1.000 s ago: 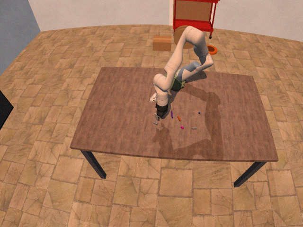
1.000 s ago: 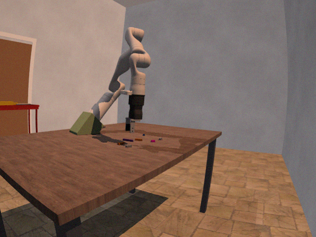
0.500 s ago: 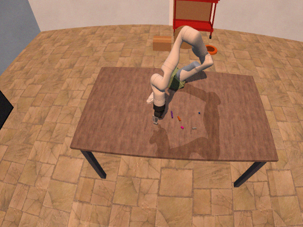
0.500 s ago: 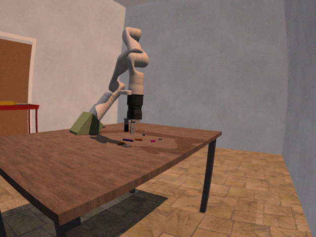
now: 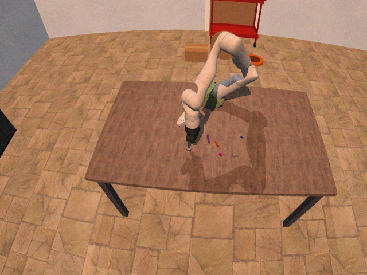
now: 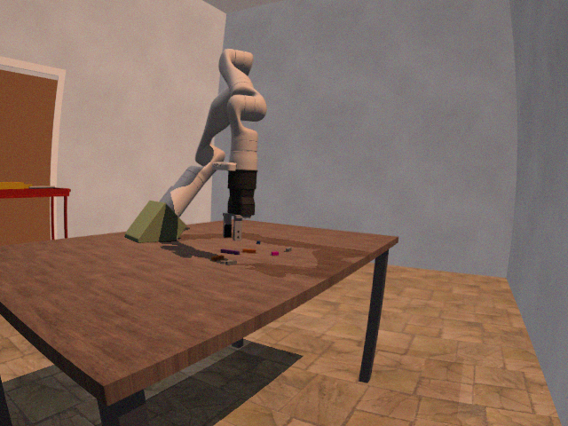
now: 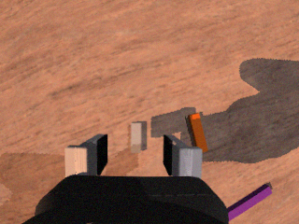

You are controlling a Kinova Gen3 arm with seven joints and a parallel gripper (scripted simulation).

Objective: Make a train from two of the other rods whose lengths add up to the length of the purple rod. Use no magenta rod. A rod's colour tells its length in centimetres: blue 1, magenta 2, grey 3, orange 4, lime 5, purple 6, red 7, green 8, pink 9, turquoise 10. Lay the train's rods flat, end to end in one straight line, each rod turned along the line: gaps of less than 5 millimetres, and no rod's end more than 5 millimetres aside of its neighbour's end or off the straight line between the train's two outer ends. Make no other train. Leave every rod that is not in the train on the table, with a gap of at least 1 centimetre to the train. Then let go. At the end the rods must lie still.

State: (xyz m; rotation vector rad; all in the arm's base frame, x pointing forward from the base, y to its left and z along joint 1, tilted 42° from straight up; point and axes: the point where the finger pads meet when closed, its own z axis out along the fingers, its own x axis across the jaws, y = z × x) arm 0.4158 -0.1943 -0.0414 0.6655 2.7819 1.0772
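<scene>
The arm reaches down over the brown counter (image 5: 142, 165), the gripper (image 7: 134, 155) pointing straight at the wood; its fingers stand open, not at the widest, and they grip nothing. In the wrist view a grey rod (image 7: 137, 136) lies flat on the counter, between the two fingers and a little ahead of the tips, turned along the view's vertical; it touches neither finger. Whether the fingertips already reach the level of this rod, one cannot tell; in the exterior view they hang just above the counter.

Just beside the right finger in the wrist view lies an orange rod (image 7: 198, 131), at the edge of the arm's shadow, apart from the grey rod; the purple rod (image 7: 250, 202) shows lower right, partly hidden by the gripper body.

In the top view the purple rod (image 5: 208, 138) and a second orange rod (image 5: 217, 143) lie near each other, right of the gripper; farther right are the magenta rod (image 5: 220, 154), a second grey rod (image 5: 235, 154) and the small blue rod (image 5: 241, 136), all apart from one another. No two rods touch end to end.
</scene>
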